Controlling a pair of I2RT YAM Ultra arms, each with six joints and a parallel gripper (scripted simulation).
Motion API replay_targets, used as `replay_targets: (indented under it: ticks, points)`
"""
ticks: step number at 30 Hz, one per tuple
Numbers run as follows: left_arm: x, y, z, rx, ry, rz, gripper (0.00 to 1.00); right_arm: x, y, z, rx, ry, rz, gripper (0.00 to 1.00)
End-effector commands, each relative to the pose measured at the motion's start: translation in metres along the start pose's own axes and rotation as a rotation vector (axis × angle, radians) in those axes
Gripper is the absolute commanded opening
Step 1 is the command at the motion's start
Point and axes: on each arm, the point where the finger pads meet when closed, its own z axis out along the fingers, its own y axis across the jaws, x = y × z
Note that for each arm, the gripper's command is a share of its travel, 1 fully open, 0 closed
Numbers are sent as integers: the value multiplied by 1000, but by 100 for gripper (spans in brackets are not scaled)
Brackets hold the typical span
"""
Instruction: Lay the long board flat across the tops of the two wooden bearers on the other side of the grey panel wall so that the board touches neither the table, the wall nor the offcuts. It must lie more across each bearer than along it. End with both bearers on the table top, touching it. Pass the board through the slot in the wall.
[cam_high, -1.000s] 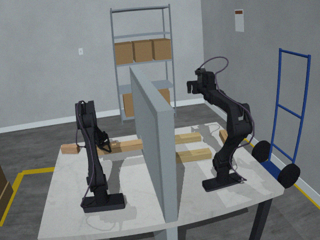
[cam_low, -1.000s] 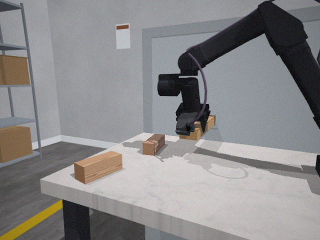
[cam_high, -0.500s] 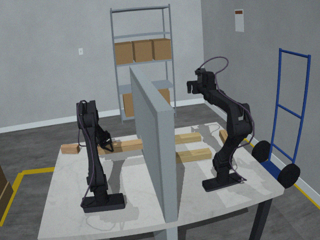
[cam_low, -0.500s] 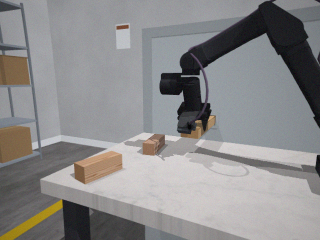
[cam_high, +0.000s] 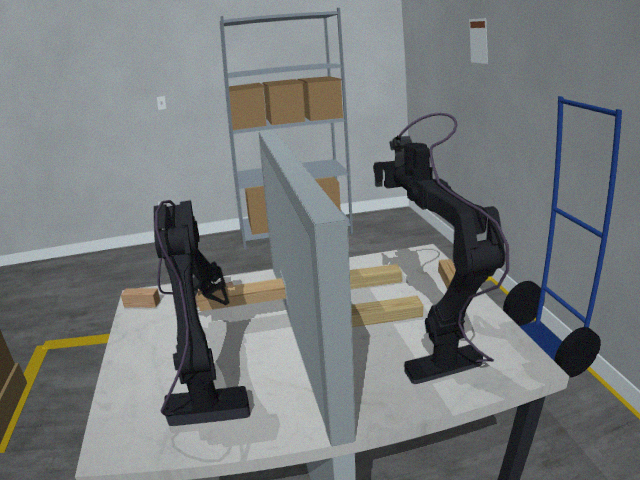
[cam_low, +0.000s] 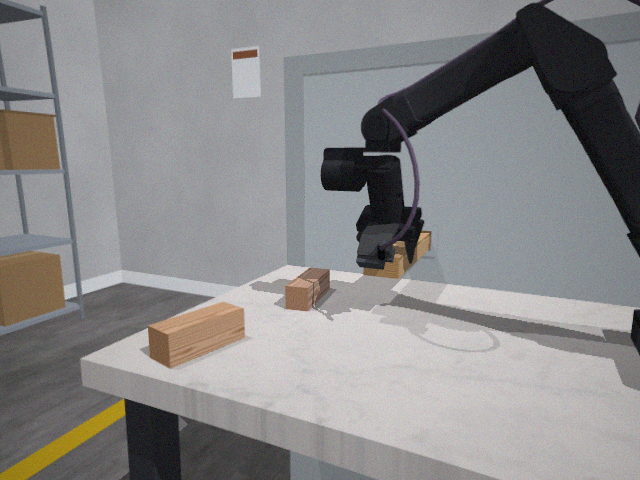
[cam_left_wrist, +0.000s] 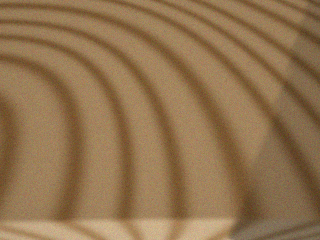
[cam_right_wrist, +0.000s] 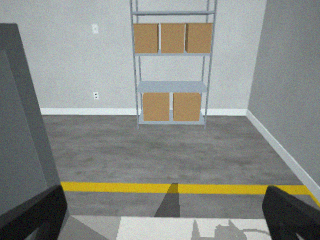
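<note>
The long board (cam_high: 242, 291) lies on the left arm's side of the grey panel wall (cam_high: 310, 289), and its end runs in at the wall. My left gripper (cam_high: 214, 289) is shut on the board near its free end and holds it just above the table; this also shows in the exterior view (cam_low: 387, 248). Wood grain fills the left wrist view (cam_left_wrist: 160, 120). Beyond the wall lie a wooden piece (cam_high: 375, 276) in line with the board and another (cam_high: 387, 310) nearer. I cannot tell whether the first is the board's far end. My right gripper (cam_high: 382, 173) is open, high above them.
A light wood block (cam_low: 196, 333) and a small darker block (cam_low: 307, 288) lie on the left arm's side. Another block (cam_high: 445, 271) lies behind the right arm. A shelf with boxes (cam_high: 286, 103) stands behind the table, and a blue hand truck (cam_high: 573, 289) stands beside it.
</note>
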Motion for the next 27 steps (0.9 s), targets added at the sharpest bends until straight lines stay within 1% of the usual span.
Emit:
replay_targets:
  ticks: [1,2,5,6,7,8,22,23,24,27]
  points:
    - [42,-21,-34,126,75,75,0,-28,-6,-9,23,-64,-13,100]
    - [41,-20,-30,114,75,69,0,-28,-6,-9,23,-64,-13,100]
    - [41,-21,-32,121,75,76,0,-28,-6,-9,23,-64,-13,100]
    - [39,-16,-26,96,74,57,0,-28,-6,-9,23,-64,-13,100]
    - [44,-21,-32,124,76,74,0,-28,-6,-9,23,-64,-13,100]
    - [44,-22,-32,124,75,75,0,-28,-6,-9,23,-64,-13,100]
    - [50,-25,-29,125,77,77,0,-28,-6,-9,23,-64,-13,100]
    - [48,-22,-22,108,75,65,0,-28,-6,-9,23,-64,-13,100]
    - [53,-25,-28,128,77,75,0,-28,-6,-9,23,-64,-13,100]
    - [55,-24,-26,128,78,74,0,-28,-6,-9,23,-64,-13,100]
